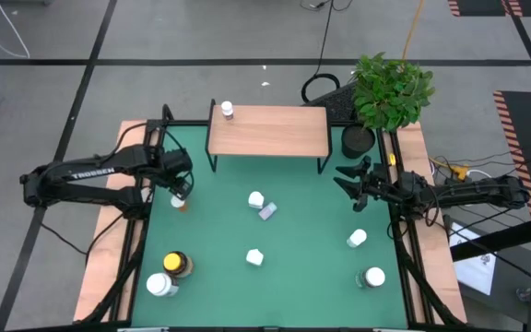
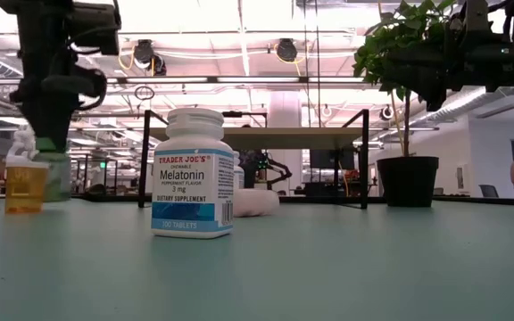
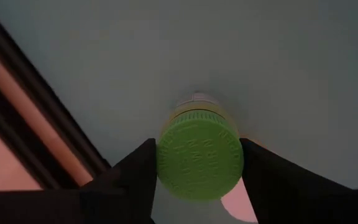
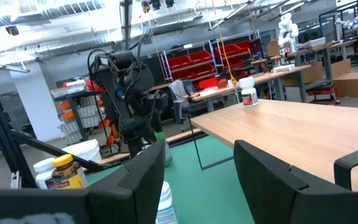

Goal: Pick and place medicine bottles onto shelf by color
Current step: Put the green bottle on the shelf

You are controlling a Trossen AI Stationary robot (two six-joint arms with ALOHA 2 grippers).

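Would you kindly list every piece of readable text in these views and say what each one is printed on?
"TRADER JOE'S", "Melatonin", "3 mg", "DIETARY SUPPLEMENT", "100 TABLETS": white bottle, low view.
"TROSSEN": left arm, high view.
Embossed lettering on the green cap between the left gripper fingers: unreadable.

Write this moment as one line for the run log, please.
left gripper: closed around green-capped bottle at mat's left edge | right gripper: open, empty, above mat's right side | shelf: one white-capped bottle
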